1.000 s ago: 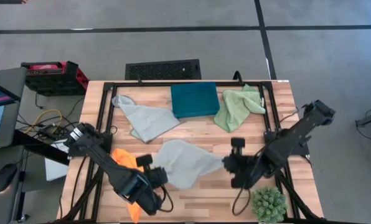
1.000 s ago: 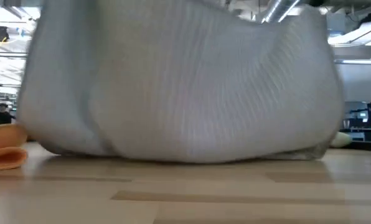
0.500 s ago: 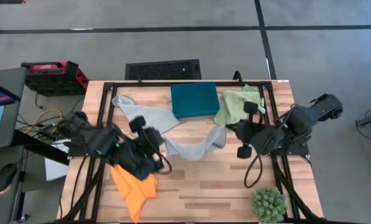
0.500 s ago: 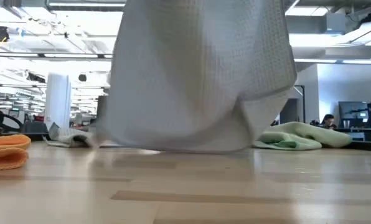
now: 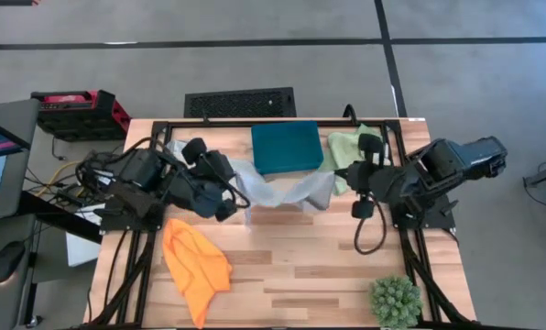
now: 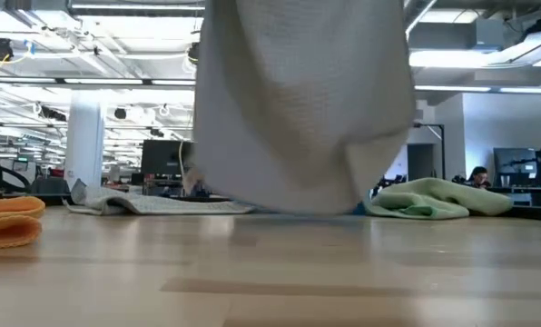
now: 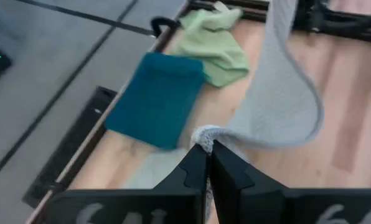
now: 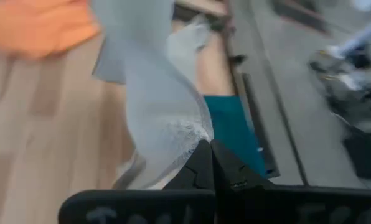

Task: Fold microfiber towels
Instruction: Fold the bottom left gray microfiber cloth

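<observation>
Both jaws clamped tight on the same pale blue-grey towel (image 5: 278,190), one corner each: left gripper (image 5: 237,193) has the corner nearer the table's left edge, right gripper (image 5: 339,186) the corner nearer the right edge. Wrist views confirm it w/ cloth bunched right at each set of closed tips. Towel hangs stretched between them above the table (image 5: 328,275) mid-area, just in front of the dark teal box (image 5: 287,147), sagging in the middle; low view shows its lower hem hanging clear of the wood. Prob. held up like this so it drapes flat before being laid down for a fold.

Other towels: orange one (image 5: 197,269) crumpled near the front-left corner, light green (image 5: 346,151) at the back edge beside the box, second blue-grey (image 5: 177,149) mostly hidden under the left arm near the back-left corner. None look folded yet. Spiky plant ball (image 5: 395,302) sits at the front-right corner, well clear.
</observation>
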`<act>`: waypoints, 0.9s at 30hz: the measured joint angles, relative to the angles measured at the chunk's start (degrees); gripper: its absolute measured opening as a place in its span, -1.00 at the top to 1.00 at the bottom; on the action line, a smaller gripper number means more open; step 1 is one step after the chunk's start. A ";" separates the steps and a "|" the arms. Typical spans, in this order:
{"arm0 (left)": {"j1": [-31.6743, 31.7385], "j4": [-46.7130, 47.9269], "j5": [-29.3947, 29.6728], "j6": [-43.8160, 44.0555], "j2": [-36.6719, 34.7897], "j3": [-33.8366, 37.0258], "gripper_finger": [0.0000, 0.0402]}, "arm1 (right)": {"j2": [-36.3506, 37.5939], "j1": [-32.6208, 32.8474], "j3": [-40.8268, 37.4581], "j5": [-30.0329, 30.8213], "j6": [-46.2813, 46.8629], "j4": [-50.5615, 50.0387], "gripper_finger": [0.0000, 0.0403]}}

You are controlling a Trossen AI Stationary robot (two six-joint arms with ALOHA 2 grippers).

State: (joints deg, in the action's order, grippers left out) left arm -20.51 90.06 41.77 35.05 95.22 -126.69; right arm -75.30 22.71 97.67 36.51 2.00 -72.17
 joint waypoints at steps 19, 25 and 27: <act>7.54 -0.05 14.64 -5.71 -0.59 0.04 1.00 | 0.03 -12.95 0.00 12.10 -2.01 1.10 0.98; 10.97 -0.08 11.09 -7.74 -0.52 1.08 1.00 | 0.03 -15.06 0.00 8.99 -2.00 1.51 0.97; 10.96 -0.05 7.23 -9.10 -0.50 1.61 1.00 | 0.03 -13.83 0.00 5.48 -2.01 1.14 0.97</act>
State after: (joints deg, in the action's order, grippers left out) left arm -9.55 90.01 48.99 25.95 94.72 -125.09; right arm -75.26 8.88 97.67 41.99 -0.01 -71.03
